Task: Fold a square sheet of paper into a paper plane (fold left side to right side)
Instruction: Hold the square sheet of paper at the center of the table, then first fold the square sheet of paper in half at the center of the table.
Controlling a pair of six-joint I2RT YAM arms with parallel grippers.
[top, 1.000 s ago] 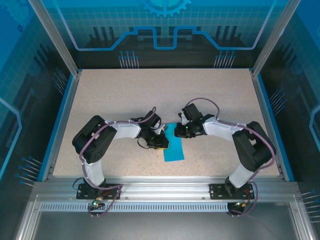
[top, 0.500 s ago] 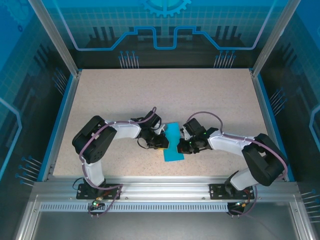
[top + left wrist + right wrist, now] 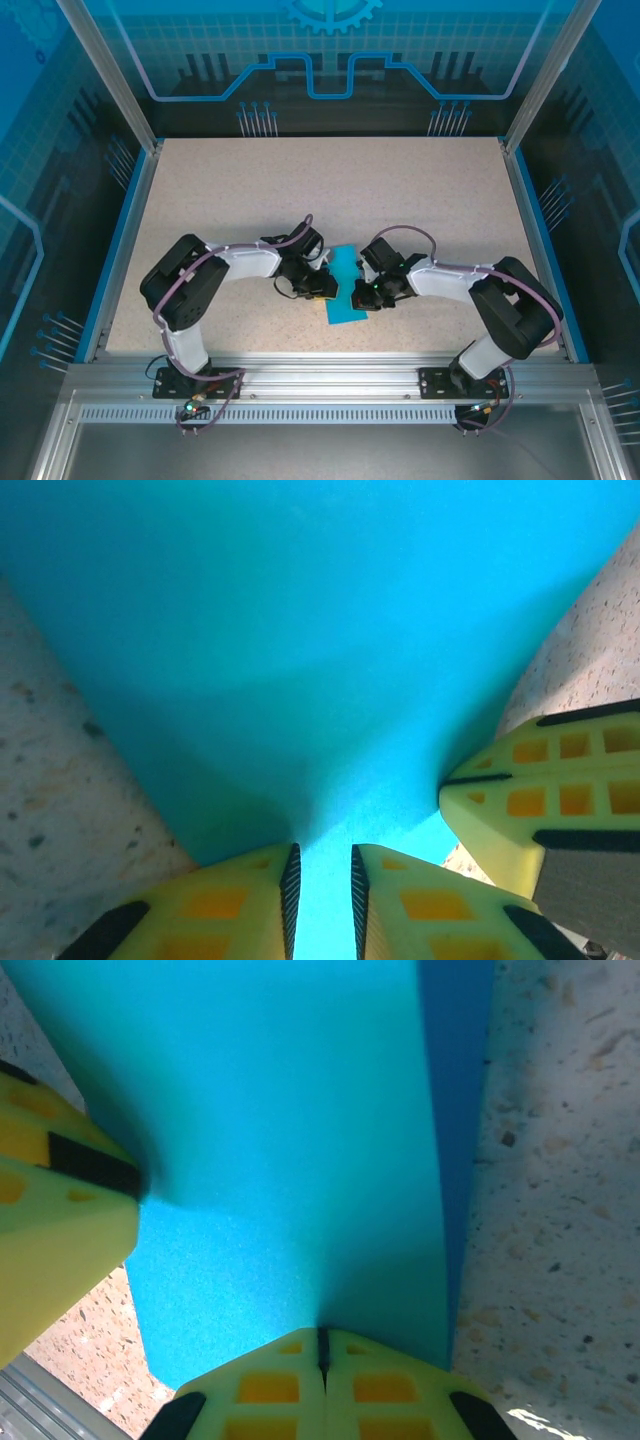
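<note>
A thin, bright cyan-blue sheet of paper (image 3: 345, 300) lies folded into a narrow strip on the speckled beige tabletop (image 3: 300, 190), near the front edge and midway between the two arms, its long side running away from the bases with a slight tilt. The left gripper (image 3: 323, 291) meets the strip from its left side and the right gripper (image 3: 368, 294) from its right, the two close together across the paper. From the left wrist, the left gripper (image 3: 320, 858) has its yellow fingers parted by a slim gap, the tips resting on the paper (image 3: 300, 630) with cyan showing between them. From the right wrist, the right gripper (image 3: 322, 1338) is fully closed, its tips at the paper's (image 3: 280, 1110) near edge; whether they pinch it I cannot tell. A darker lower layer shows along the right side
</note>
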